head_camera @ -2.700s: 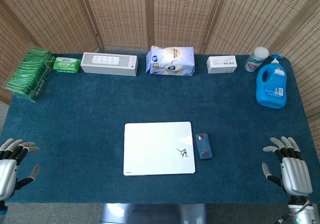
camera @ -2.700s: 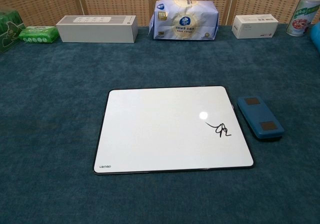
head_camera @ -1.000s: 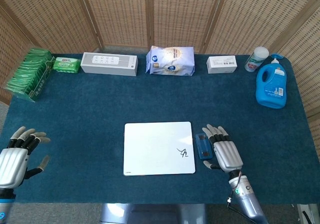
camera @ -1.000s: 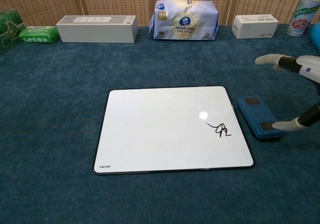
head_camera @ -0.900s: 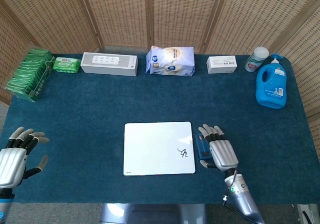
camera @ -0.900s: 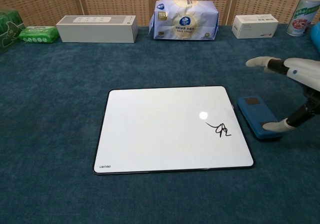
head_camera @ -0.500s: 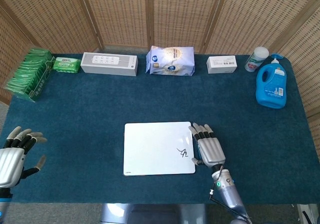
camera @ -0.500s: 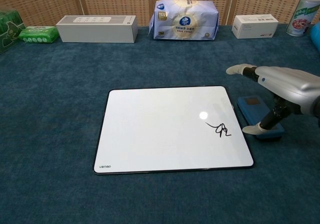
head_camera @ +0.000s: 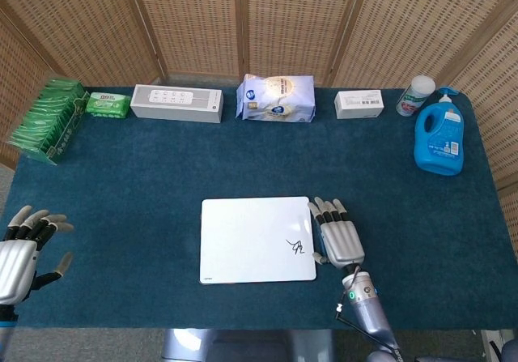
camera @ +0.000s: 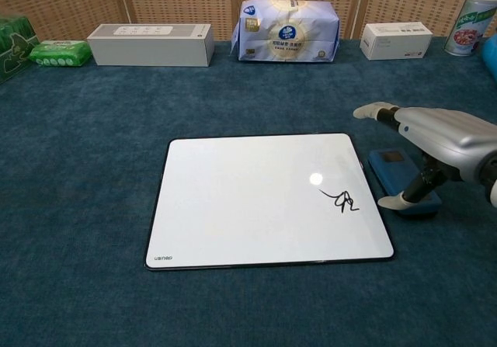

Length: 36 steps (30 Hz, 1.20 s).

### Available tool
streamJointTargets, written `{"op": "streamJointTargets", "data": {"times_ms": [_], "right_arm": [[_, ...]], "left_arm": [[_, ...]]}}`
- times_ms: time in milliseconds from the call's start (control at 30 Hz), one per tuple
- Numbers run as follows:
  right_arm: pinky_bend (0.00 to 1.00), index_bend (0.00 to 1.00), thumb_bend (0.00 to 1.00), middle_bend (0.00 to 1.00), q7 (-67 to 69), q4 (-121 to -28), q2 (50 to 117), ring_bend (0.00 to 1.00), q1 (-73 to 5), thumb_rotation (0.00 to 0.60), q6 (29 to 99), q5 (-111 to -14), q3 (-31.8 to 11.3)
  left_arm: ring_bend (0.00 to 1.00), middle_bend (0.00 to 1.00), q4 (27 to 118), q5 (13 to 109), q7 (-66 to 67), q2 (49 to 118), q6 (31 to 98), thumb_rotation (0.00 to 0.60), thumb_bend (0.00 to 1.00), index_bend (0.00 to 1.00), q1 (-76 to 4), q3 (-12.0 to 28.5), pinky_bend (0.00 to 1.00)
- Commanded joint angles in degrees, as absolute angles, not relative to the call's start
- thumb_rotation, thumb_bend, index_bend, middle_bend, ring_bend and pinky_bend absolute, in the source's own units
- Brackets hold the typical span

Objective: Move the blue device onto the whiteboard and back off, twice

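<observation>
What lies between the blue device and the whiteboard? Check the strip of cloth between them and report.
Nothing visible. The blue device lies just right of the whiteboard, with only a narrow strip of bare table cloth between. The right hand is over the device, thumb by its near end.

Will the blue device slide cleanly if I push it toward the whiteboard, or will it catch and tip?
The blue device looks like a flat, stiff slab, so tipping seems unlikely. It lies on the carpeted table, which would probably drag on it. The whiteboard has a raised edge it may catch on, so lifting with the right hand seems safer.
</observation>
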<state>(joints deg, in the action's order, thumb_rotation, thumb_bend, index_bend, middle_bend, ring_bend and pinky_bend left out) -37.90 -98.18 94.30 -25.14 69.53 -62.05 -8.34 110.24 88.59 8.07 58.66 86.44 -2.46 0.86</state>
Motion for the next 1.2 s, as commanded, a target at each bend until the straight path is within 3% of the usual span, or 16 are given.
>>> {"op": "streamJointTargets", "data": {"times_ms": [33,533,1200], "right_arm": [[0.0,0.0,0.16,0.0,-38.4,-97.7,94.6,0.0,-25.5,0.6,69.6,-61.9,-8.2],[0.0,0.0,0.17,0.0,-40.3,-94.0,94.1,0.0,-25.5,0.6,71.5,-61.4,-7.3],[0.0,0.0,0.17,0.0,-40.1,-93.3,87.3,0.0,-23.7,0.6,72.9,-59.8,-6.7]], "left_arm": [[0.18,0.29,110.2,88.7,8.0,58.6,86.5,0.6,0.42,0.34,-2.5,0.8,0.08],[0.18,0.29,109.8,89.0,7.2,58.5,87.0,0.6,0.42,0.34,-2.2,0.6,0.07],[0.18,0.29,109.8,89.2,7.3,58.5,87.1,0.6,0.42,0.34,-2.4,0.7,0.07]]}}
